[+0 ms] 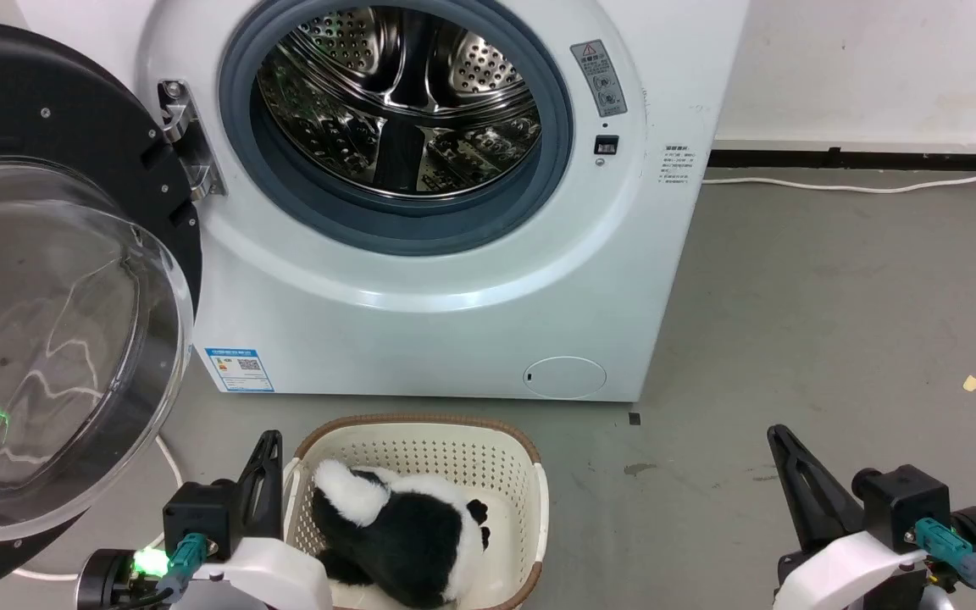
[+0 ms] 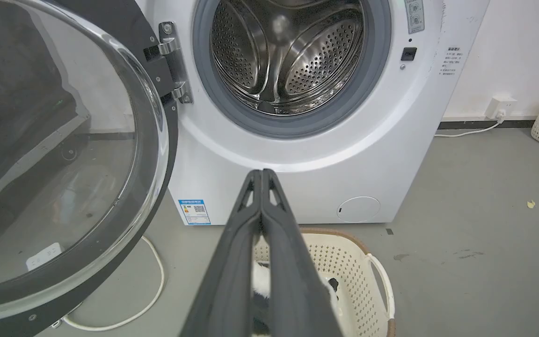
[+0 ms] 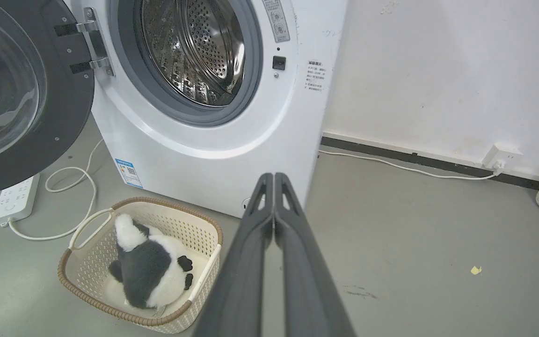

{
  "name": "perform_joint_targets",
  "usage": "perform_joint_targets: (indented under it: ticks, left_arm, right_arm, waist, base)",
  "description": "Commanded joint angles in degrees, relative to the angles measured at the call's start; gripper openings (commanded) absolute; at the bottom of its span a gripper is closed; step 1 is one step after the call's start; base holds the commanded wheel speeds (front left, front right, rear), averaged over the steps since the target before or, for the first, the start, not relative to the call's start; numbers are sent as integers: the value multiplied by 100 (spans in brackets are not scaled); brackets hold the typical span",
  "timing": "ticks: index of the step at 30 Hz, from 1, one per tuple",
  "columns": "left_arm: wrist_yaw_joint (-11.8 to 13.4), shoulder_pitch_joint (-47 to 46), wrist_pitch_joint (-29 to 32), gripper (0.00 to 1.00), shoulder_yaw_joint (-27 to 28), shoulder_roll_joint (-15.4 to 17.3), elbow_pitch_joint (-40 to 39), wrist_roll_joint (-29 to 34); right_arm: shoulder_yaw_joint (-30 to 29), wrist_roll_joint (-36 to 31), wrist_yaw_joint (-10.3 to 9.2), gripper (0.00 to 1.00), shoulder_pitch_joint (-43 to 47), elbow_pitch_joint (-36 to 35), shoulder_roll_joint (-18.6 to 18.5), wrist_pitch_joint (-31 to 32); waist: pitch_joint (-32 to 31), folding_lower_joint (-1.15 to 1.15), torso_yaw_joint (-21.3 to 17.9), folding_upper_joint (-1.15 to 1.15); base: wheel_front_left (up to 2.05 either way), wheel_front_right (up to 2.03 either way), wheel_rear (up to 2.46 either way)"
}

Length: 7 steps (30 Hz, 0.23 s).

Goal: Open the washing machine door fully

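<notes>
The washing machine door [image 1: 56, 322] stands swung out to the left of the machine on its metal hinge [image 1: 187, 140], with its inner face and bulging glass bowl turned toward the robot. The round opening is uncovered, exposing the grey rubber ring [image 1: 403, 229] and the steel drum [image 1: 399, 102]. The washing machine [image 1: 454, 339] rests on the grey floor [image 1: 793, 296]. A cream basket [image 1: 420, 449] stands on the floor just in front of the machine and contains a black-and-white plush toy [image 1: 403, 534]. The left claw [image 2: 262, 174] is clenched, its two fingers pressed together along their length. It grasps nothing and is apart from the door, low beside the basket's left wall. The right claw [image 3: 274, 177] is likewise clenched on itself and grasps nothing; it hangs over bare floor, well apart from the door. A white power strip [image 3: 14, 203] lies on the floor below the door.
</notes>
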Motion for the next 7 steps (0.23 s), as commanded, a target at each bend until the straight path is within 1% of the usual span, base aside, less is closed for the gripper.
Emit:
perform_joint_targets:
  ticks: [1, 7]
  left_arm:
    - [15, -88, 2, 0, -13, 3, -21, 51]
    - [15, -88, 2, 0, -13, 3, -21, 51]
  right_arm:
    - [-6, -42, 5, 0, -71, 13, 17, 8]
    - [-6, -42, 5, 0, -71, 13, 17, 8]
  waist:
    - [0, 0, 0, 0]
    - [0, 0, 0, 0]
  base:
    - [0, 0, 0]
    - [0, 0, 0]
